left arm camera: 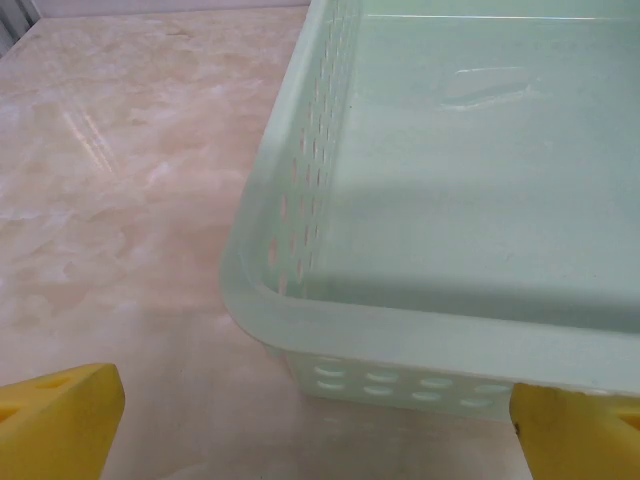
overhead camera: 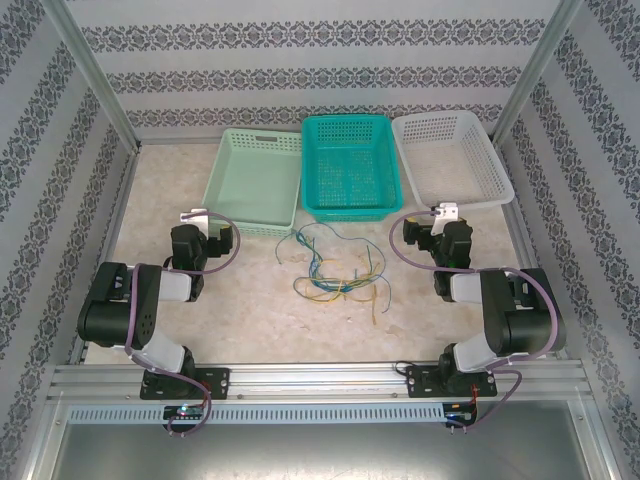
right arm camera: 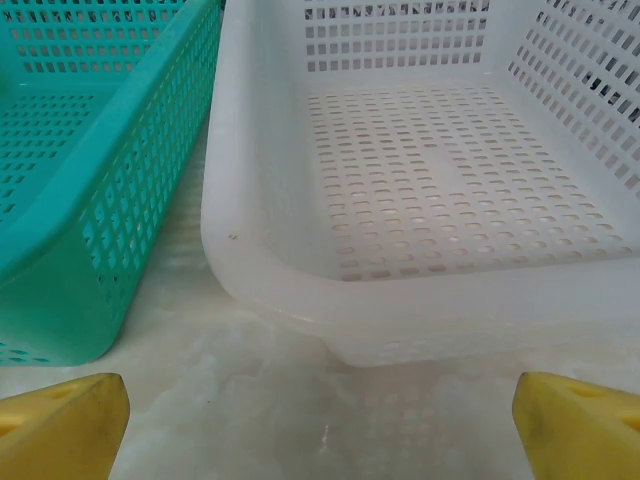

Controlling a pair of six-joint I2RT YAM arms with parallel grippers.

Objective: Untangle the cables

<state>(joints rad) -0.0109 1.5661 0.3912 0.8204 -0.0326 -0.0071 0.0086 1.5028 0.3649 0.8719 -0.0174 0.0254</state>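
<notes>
Top view: the cables [overhead camera: 335, 265] are seen as one loose tangle of yellow, blue and dark green strands lying on the marbled table [overhead camera: 260, 300], roughly midway between the two arms. Three baskets are lined up along the far edge, at 12 o'clock from the tangle: a pale green basket [overhead camera: 255, 180] at 11 o'clock, a teal basket [overhead camera: 350, 165] at 12 o'clock and a white basket [overhead camera: 450, 160] at 1 o'clock. No cable is seen in any basket. The left gripper [overhead camera: 200, 232] is found at 10 o'clock from the tangle, near the pale green basket's near left corner. In its wrist view the yellow fingers [left arm camera: 55, 420] are set far apart, jaws spread wide, nothing between them. The right gripper [overhead camera: 425, 232] is found at 2 o'clock from the tangle, facing the gap between teal and white baskets. Its fingers [right arm camera: 60, 425] are likewise spread wide, nothing held. Both grippers are kept apart from the cables.
</notes>
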